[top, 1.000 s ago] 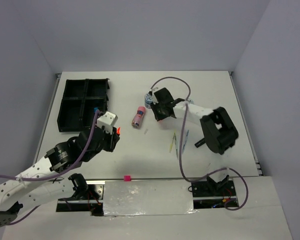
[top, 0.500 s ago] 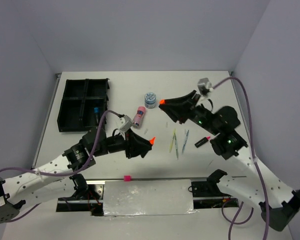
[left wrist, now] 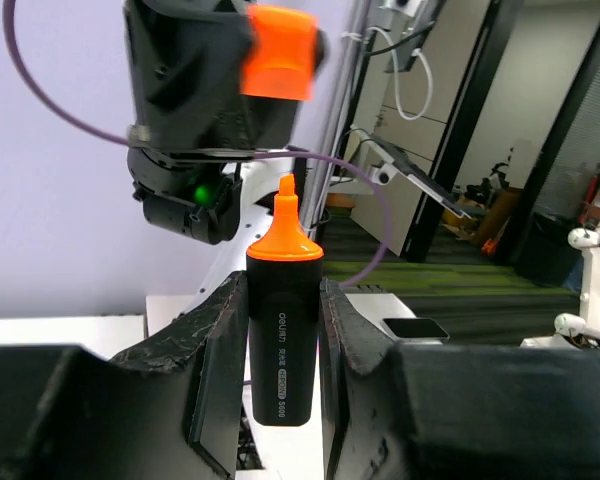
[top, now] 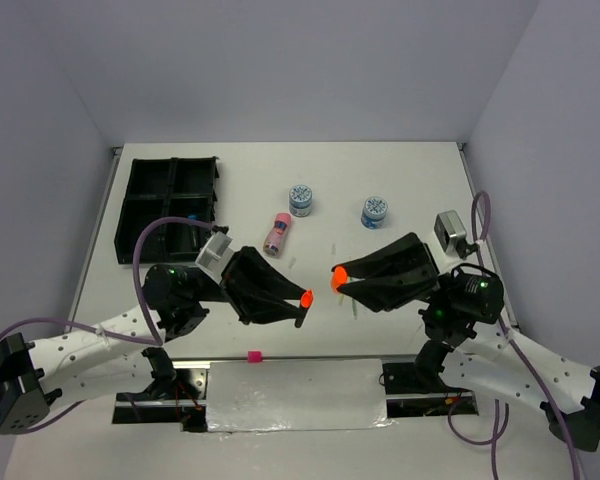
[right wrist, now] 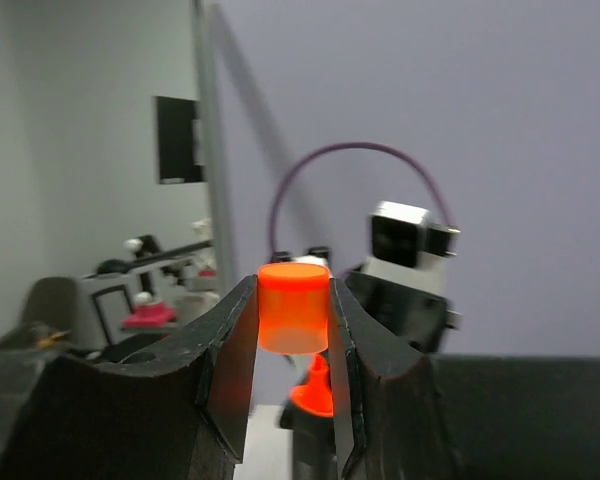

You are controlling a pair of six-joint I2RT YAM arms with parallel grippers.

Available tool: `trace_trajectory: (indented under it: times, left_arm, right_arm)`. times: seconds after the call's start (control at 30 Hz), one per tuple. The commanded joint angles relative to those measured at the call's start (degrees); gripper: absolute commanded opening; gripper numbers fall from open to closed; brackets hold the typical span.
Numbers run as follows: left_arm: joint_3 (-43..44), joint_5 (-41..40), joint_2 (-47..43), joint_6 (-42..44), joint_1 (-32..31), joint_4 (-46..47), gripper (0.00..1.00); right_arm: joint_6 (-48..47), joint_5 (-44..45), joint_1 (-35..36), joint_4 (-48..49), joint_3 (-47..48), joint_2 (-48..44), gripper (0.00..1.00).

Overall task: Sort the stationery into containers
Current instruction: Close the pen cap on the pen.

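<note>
Both arms are up off the table. The left gripper (top: pixel 298 300) is clamped on a black marker (left wrist: pixel 282 350), with a finger flat against each side of the barrel. The marker's bare orange tip (left wrist: pixel 285 215) sticks out past the fingers. The right gripper (top: pixel 342 279) pinches the orange cap (right wrist: pixel 293 312) and is closed only to the cap's width.

From above we see tip and cap facing each other with a small gap between them, not touching. Both are held in the air well right of the tray (top: pixel 145 180) and nearer the arm bases than it is.

On the table, the pink tube (top: pixel 277 234) lies just right of the tray. One tub (top: pixel 301 198) stands a little farther right, and a second tub (top: pixel 374 211) farther right again. A pink square (top: pixel 254 355) sits at the near edge, right of the tray and well apart from it.
</note>
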Motion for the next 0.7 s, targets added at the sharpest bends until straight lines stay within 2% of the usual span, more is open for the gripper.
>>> trace_trajectory:
  times: [0.0, 0.27, 0.4, 0.67]
  left_arm:
    - [2.4, 2.5, -0.4, -1.4, -0.3, 9.2, 0.00]
    - [3.3, -4.8, -5.4, 6.2, -0.3, -5.9, 0.00]
    - [3.9, -7.0, -6.0, 7.9, -0.3, -10.1, 0.00]
    - [4.2, -8.3, -6.6, 9.3, -0.3, -12.6, 0.00]
  right_arm:
    - [-3.7, 2.4, 4.4, 4.0, 2.5, 0.4, 0.15]
    - [-13.2, 13.4, 12.2, -3.3, 3.2, 1.2, 0.16]
    - [-18.0, 19.9, 15.1, -8.8, 5.9, 2.9, 0.16]
    - [-19.7, 22.4, 16.1, -10.1, 6.9, 6.3, 0.16]
